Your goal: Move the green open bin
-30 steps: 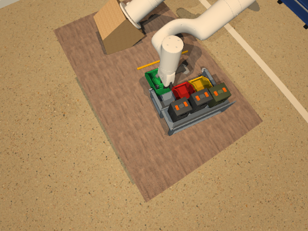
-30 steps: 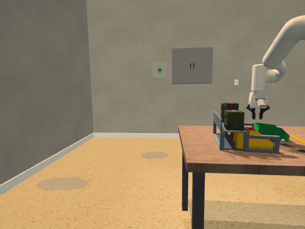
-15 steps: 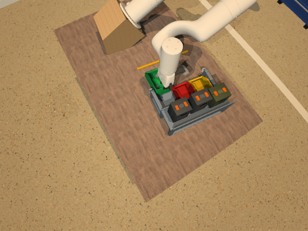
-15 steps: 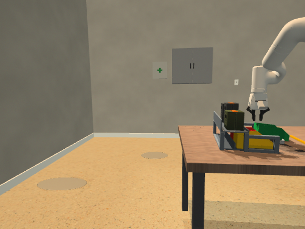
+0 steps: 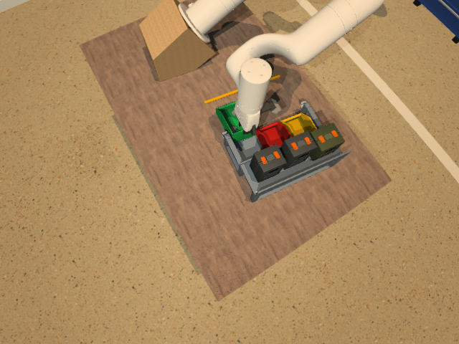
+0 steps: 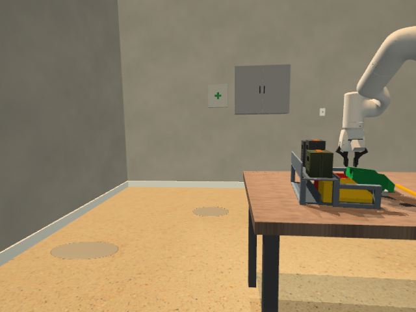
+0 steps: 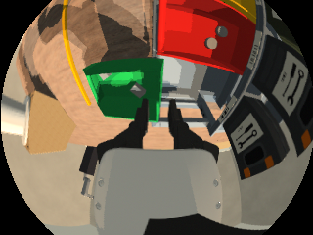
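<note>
Wrist view shows me the gripper (image 7: 156, 113) hanging just above the green bin (image 7: 125, 89), partly parted, one finger over the bin's inside and the other outside its wall, with nothing between them. From the exterior view the fingertips are apart from the bin, a small gap showing beneath them.

The green bin (image 5: 230, 119) sits at the end of the shelf (image 5: 292, 176) nearest the cardboard box (image 5: 173, 40), sticking out past the frame toward the yellow rod (image 5: 221, 97) and tilting down at its open front. The red bin (image 5: 272, 134) stands just beside it and the yellow bin (image 5: 298, 123) beyond that.

My worries from here: the opening is narrow, so a slightly off descent could land a fingertip on the wall's rim and push the bin down rather than straddle it. Gripped on one wall only, the bin may swing and spill its parts. The outer finger also drops close to the red bin and could nudge it off level.
</note>
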